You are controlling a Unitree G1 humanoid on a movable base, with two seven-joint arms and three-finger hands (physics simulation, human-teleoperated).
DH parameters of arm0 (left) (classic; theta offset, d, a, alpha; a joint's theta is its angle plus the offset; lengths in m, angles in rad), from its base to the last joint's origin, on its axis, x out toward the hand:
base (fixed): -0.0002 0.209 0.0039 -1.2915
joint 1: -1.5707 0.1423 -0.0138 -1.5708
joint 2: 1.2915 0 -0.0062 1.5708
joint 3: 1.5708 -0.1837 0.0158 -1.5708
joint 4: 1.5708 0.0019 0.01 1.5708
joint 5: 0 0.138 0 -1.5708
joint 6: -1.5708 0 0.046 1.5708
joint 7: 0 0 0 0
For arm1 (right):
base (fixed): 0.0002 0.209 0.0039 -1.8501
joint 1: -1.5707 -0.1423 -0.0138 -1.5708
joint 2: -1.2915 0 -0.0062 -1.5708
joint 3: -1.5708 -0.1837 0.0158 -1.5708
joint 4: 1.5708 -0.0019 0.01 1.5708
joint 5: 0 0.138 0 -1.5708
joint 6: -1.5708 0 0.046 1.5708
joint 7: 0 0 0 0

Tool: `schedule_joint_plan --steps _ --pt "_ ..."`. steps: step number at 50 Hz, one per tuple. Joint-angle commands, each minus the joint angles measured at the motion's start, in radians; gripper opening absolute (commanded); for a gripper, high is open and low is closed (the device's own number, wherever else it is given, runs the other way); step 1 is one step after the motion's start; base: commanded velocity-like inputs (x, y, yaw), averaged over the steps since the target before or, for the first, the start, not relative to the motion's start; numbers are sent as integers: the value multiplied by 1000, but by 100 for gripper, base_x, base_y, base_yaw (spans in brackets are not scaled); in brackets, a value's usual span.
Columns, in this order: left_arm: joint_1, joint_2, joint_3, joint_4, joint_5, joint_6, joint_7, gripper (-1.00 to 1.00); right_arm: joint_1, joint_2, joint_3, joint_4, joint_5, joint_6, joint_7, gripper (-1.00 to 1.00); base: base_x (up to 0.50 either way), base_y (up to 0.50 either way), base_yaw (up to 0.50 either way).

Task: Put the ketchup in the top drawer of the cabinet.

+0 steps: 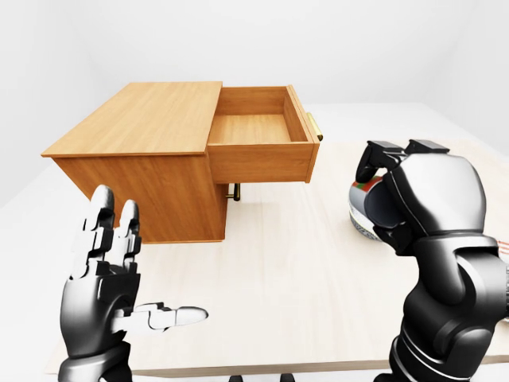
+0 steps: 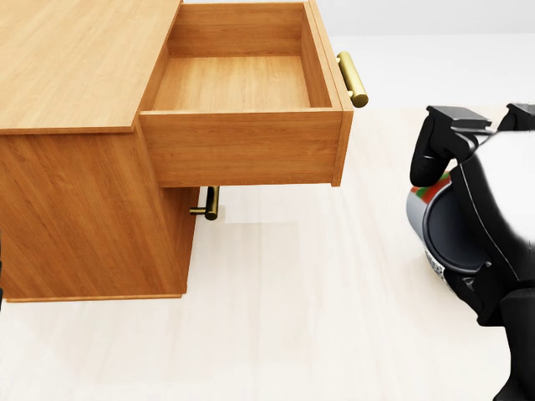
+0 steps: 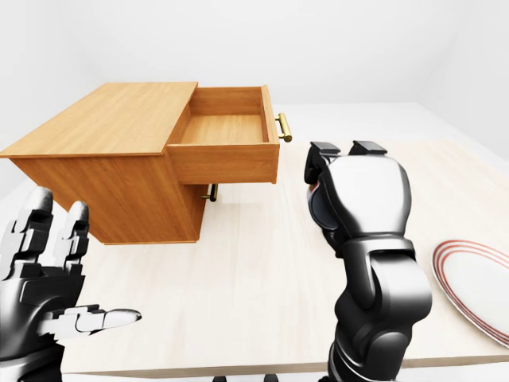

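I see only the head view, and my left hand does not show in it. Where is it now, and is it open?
Observer: The left hand is low at the left of the left-eye view, open, fingers spread, holding nothing.
Operator: Does anything lie on the table to the right of my right hand?
Observer: Yes. A white plate with red rings lies at the right edge of the right-eye view, apart from the right hand, whose fingers close round the ketchup.

The right hand (image 2: 468,225) grips the ketchup (image 2: 425,205) right of the open drawer (image 2: 242,92).
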Motion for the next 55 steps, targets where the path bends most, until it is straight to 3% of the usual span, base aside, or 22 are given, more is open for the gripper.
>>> schedule_joint_plan --steps 1,8,15,20,46,51,55 --pt "-8 -2 6 -31 0 0 0 100 -50 176 192 -96 -124 0 0 -100 0 0 0" --pt "3 -2 -13 -26 14 0 -5 100 105 210 252 -129 45 0 0 -100 0 0 0" --pt "-7 1 -10 -18 11 0 2 100 194 251 355 -219 30 0 0 -100 0 0 0" --pt "-2 1 -9 -26 8 0 0 100 310 318 358 -225 91 0 0 -100 0 0 0" --pt "-5 1 -16 -15 17 0 2 100 297 334 347 -225 79 0 0 -100 0 0 0" --pt "10 4 -37 -15 26 0 6 100 183 311 325 -225 -16 0 0 -100 0 0 0" --pt "7 10 -49 -4 34 0 13 100 14 304 303 -225 -181 0 0 -100 0 0 0"
